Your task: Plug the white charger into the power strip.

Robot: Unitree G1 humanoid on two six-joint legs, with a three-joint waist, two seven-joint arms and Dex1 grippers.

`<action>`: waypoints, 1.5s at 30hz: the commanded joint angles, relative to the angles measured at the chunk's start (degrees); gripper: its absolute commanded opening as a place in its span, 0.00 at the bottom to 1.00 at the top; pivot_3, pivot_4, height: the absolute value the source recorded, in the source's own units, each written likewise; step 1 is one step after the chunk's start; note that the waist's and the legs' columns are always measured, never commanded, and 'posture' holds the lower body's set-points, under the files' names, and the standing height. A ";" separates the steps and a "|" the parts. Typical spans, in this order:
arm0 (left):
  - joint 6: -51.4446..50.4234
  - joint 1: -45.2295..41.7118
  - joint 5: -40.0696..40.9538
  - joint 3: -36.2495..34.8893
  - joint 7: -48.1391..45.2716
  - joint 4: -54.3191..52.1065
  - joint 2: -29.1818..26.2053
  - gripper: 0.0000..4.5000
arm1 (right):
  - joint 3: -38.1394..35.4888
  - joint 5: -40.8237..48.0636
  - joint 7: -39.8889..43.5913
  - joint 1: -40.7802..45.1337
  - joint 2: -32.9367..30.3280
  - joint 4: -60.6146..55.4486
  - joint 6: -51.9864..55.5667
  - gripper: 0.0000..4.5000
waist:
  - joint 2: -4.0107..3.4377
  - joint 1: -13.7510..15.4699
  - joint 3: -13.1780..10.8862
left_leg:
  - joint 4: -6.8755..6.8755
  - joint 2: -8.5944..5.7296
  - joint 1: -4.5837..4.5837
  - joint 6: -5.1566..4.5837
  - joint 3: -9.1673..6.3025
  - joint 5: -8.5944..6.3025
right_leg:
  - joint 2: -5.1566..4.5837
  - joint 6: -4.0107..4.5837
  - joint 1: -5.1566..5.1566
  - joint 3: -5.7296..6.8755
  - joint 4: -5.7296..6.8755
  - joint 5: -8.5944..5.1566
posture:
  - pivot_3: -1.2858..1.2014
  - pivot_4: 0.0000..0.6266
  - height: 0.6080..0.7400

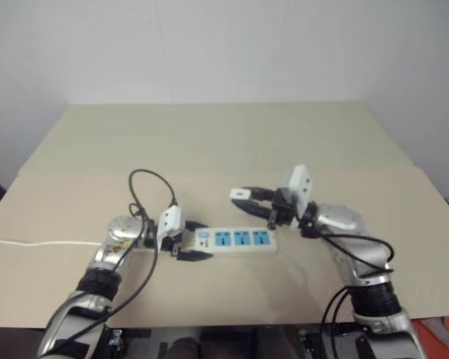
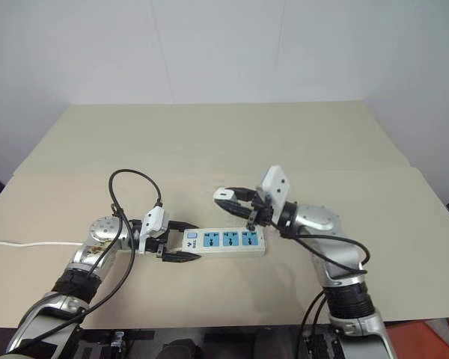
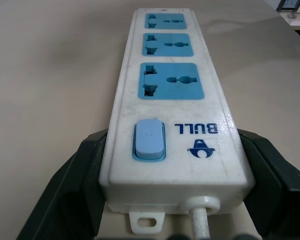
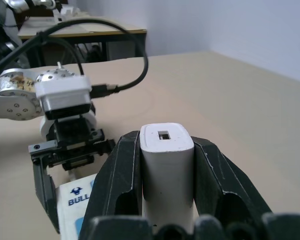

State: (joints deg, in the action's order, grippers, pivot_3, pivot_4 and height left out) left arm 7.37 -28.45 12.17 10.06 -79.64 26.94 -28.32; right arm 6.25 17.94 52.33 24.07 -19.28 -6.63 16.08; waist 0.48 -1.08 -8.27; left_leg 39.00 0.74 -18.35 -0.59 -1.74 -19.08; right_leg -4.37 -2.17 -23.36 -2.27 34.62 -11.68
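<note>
Above strip: white charger clamped | power strip braced

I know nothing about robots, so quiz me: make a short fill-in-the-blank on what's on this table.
1. The power strip has ___ blue sockets.
2. The white charger is held in the ___ gripper.
3. The left gripper has its fingers on either side of the strip's ___ end.
4. All of the strip's sockets are ___.

Missing words: three; right; switch; empty
</note>
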 commanded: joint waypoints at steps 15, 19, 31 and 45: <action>0.40 0.83 -1.66 0.50 0.78 -1.59 -0.79 0.73 | 7.04 -3.04 7.74 3.02 3.15 13.17 -13.11 0.26 | 0.00 -0.03 0.00 | 0.00 0.00 0.05 0.02 -0.01 0.01 | 0.01 0.02 0.00 0.00 0.07 -0.01 | 0.52 0.24 1.00; 0.40 1.13 -1.69 0.60 0.87 -1.90 -0.73 0.73 | 7.45 -2.00 8.14 3.71 4.96 12.93 -12.34 0.26 | 0.00 -0.05 0.00 | 0.00 0.01 0.06 0.02 -0.01 0.01 | 0.01 0.03 0.00 0.00 0.11 -0.02 | 0.52 0.24 1.00; 0.86 1.96 -1.77 0.82 1.70 -2.97 -0.49 0.73 | 7.63 -3.17 9.30 4.77 5.59 18.41 -13.80 0.26 | 0.00 0.05 0.00 | 0.00 0.00 0.11 0.03 -0.01 0.02 | 0.00 0.05 0.02 0.00 0.15 -0.03 | 0.52 0.24 1.00; 1.04 2.75 -1.67 0.71 1.78 -3.63 -1.02 0.73 | 6.90 -3.77 11.55 5.60 3.73 22.75 -16.83 0.26 | 0.00 0.13 0.00 | 0.00 0.00 0.14 0.04 -0.02 0.02 | -0.01 0.06 0.05 0.00 0.19 -0.04 | 0.52 0.24 1.00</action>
State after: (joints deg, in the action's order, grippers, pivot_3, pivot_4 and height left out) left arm 7.59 -26.45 11.44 10.16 -77.71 24.44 -28.50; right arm 13.88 14.94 63.79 30.67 -14.21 14.84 -0.53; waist 0.48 -0.95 -8.26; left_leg 39.00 0.74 -18.21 -0.55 -1.76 -19.06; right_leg -4.38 -2.12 -23.31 -2.26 34.82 -11.72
